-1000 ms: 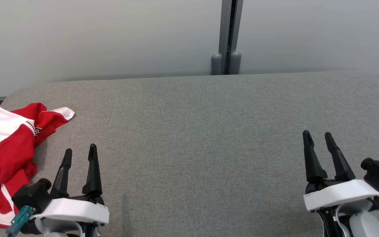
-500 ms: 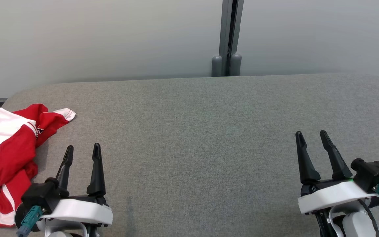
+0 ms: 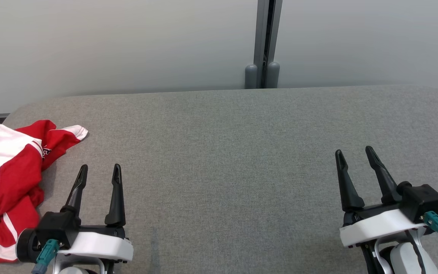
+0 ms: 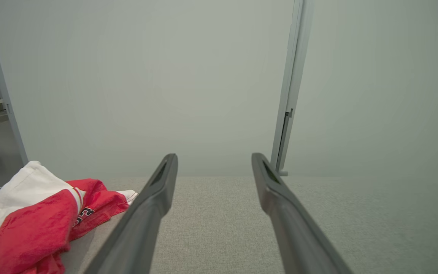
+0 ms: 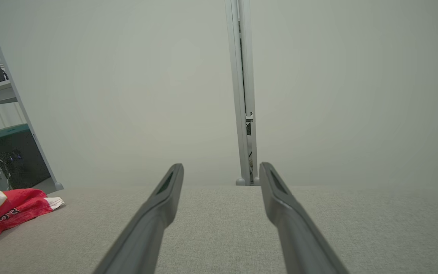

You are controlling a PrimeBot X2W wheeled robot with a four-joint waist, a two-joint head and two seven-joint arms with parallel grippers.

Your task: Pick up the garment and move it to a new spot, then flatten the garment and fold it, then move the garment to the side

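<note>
A grey fabric-covered table [image 3: 222, 152] spreads wide in front of the robot. Behind it stands a pale partition wall [image 3: 127, 42] with a grey post [image 3: 263, 42] at its seam.

The garment, a red and white jersey [image 3: 10, 179], lies crumpled at the table's far left edge. It is partly cut off by the side of the head view. The heap runs roughly front to back along that edge. One sleeve with a white cuff [image 3: 75, 132] reaches out from its far end toward the table's middle.

The left gripper [image 3: 101, 166] hovers well above the bare cloth just beside the heap, on its right. Its two fingers are spread apart, hold nothing and point away from the robot, so they run alongside the jersey, not at it. In the left wrist view the red fabric sits off to the left of the left finger, apart from it.

The right gripper [image 3: 353, 150] hangs over the opposite side of the table. Its fingers are likewise spread and empty, and it is well apart from the jersey.

The pickup has not yet begun. The left arm is much the nearer, and it would likely need to swing its fingers leftward. The cuffed sleeve or the near red fold looks like the closest thing to catch.
</note>
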